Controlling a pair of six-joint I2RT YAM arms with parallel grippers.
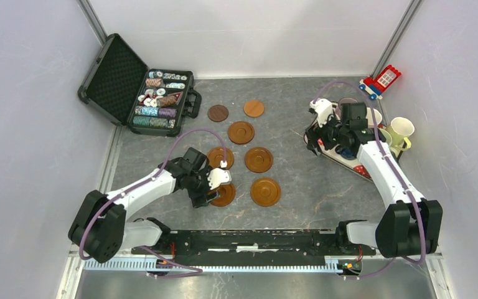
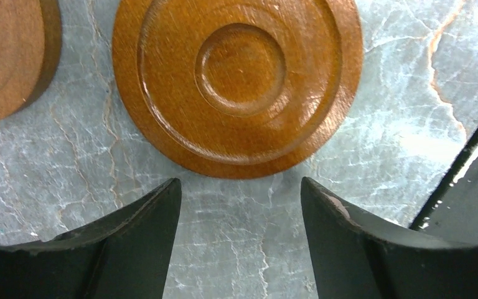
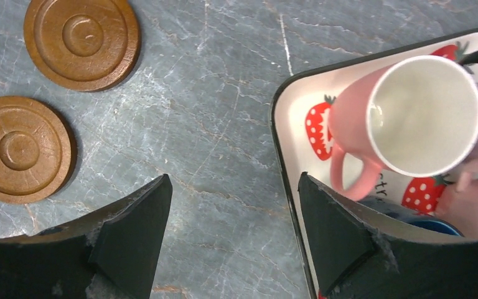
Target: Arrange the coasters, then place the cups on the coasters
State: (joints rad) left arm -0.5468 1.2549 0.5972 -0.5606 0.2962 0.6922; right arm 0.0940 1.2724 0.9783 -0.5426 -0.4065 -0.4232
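Note:
Seven round brown coasters lie on the grey table: a dark one (image 1: 218,113), an orange one (image 1: 254,108), and others (image 1: 241,132) (image 1: 259,159) (image 1: 266,192). My left gripper (image 1: 206,196) (image 2: 239,193) hangs open and empty over the table. Its tips are just short of a ringed coaster (image 2: 236,81), with another coaster (image 2: 6,56) to the left. My right gripper (image 1: 320,138) (image 3: 233,187) is open and empty at the left rim of the strawberry tray (image 3: 280,124). A pink cup (image 3: 411,118) stands upright on the tray, its handle close to the right finger. Other cups (image 1: 401,131) crowd the tray behind the right arm.
An open black case of poker chips (image 1: 159,99) sits at the back left. A small toy of red and blue bricks (image 1: 381,81) lies in the back right corner. White walls close in on both sides. The black base rail (image 1: 255,240) runs along the near edge.

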